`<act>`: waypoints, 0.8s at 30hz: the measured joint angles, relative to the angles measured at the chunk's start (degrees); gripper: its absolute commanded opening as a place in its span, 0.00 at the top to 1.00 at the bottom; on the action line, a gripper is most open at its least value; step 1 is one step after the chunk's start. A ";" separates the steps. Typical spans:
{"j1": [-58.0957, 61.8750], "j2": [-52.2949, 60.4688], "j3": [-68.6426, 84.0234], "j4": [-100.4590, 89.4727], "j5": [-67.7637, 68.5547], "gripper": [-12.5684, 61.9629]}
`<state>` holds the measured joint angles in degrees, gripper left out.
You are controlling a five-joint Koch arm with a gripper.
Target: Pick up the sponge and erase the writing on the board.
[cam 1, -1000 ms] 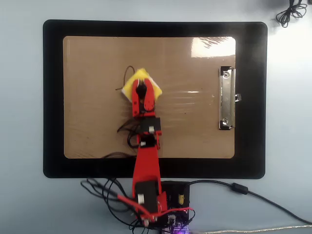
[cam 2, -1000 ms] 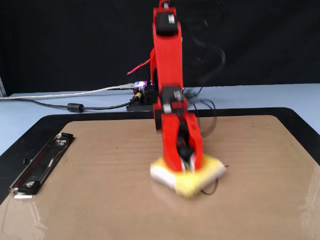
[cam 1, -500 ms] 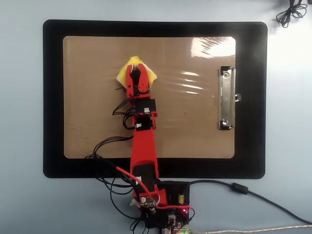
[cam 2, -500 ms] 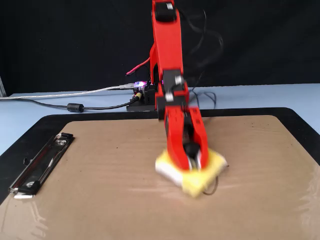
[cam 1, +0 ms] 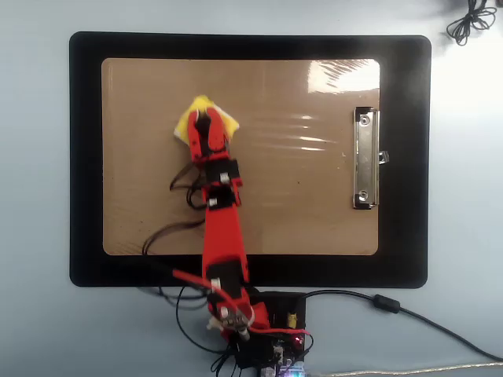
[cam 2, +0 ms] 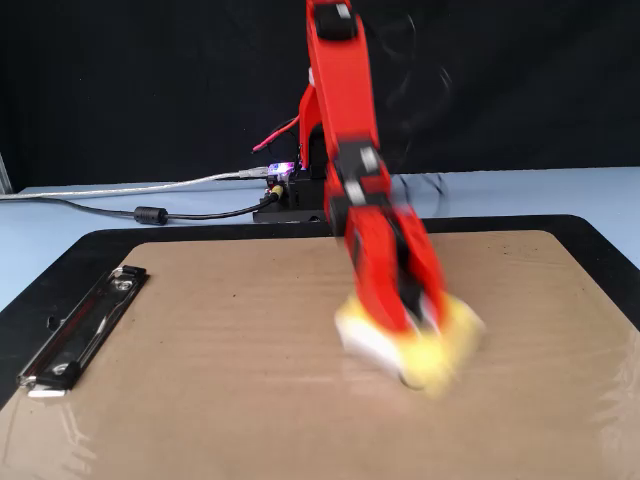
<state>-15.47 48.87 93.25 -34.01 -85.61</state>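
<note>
The yellow sponge [cam 1: 189,124] lies flat on the brown board [cam 1: 314,204], left of its middle in the overhead view. My red gripper [cam 1: 206,122] is shut on the sponge's knob, pressing it down from above. In the fixed view the sponge [cam 2: 445,345] and gripper [cam 2: 415,310] are blurred by motion, right of the board's [cam 2: 200,380] centre. A bit of writing shows at the sponge's near edge in the fixed view; any strokes under it are hidden.
The silver clip [cam 1: 363,157] sits on the board's right end in the overhead view, on the left in the fixed view [cam 2: 85,325]. A black mat [cam 1: 86,157] frames the board. The arm's base and cables [cam 1: 259,338] lie off the mat's near edge.
The gripper has slid the sponge leftward and slightly up across the board in the overhead view. The dark strokes seen beside the sponge a second ago now show only in part.
</note>
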 measured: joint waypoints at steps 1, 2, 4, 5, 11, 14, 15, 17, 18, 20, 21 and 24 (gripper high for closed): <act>0.18 -5.36 -3.08 -1.76 -0.09 0.94; 0.53 -6.15 -1.41 -2.64 -0.09 0.94; 0.53 -0.53 9.40 -2.90 -0.09 0.94; 0.09 7.65 21.71 -3.08 -0.09 0.94; -3.16 30.59 43.86 -0.70 0.18 0.94; -2.37 13.89 20.83 -0.79 0.09 0.94; -1.23 6.86 10.81 -1.14 0.00 0.94; 0.26 -5.54 -3.08 -1.67 -0.09 0.94; 0.35 -6.33 -1.93 -1.85 -0.09 0.94; 0.09 -2.02 6.77 -2.11 -0.09 0.94; -0.70 2.90 14.77 -2.37 -0.09 0.94; -6.59 22.41 39.46 -2.02 -0.35 0.94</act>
<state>-22.06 71.28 132.71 -36.04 -85.96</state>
